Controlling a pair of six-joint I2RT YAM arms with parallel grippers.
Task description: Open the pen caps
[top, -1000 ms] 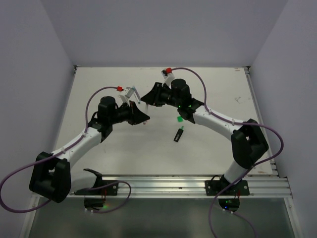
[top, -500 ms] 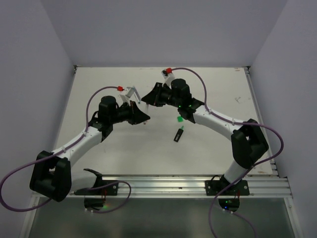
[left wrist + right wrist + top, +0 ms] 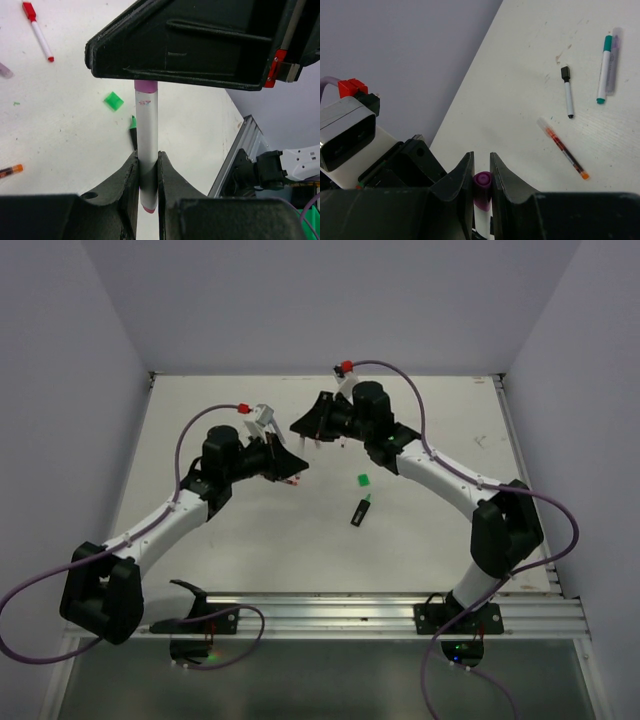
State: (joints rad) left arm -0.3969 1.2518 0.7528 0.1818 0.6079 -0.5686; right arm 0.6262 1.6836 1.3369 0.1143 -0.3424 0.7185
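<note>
Left gripper (image 3: 148, 167) clamps the whitish pen (image 3: 147, 125) by its lower barrel, above the middle of the worktop; right gripper (image 3: 481, 165) pinches its purple cap (image 3: 481, 186), which sits on the barrel's end; a green cap (image 3: 363, 480) lies loose near the highlighter (image 3: 360, 511).
</note>
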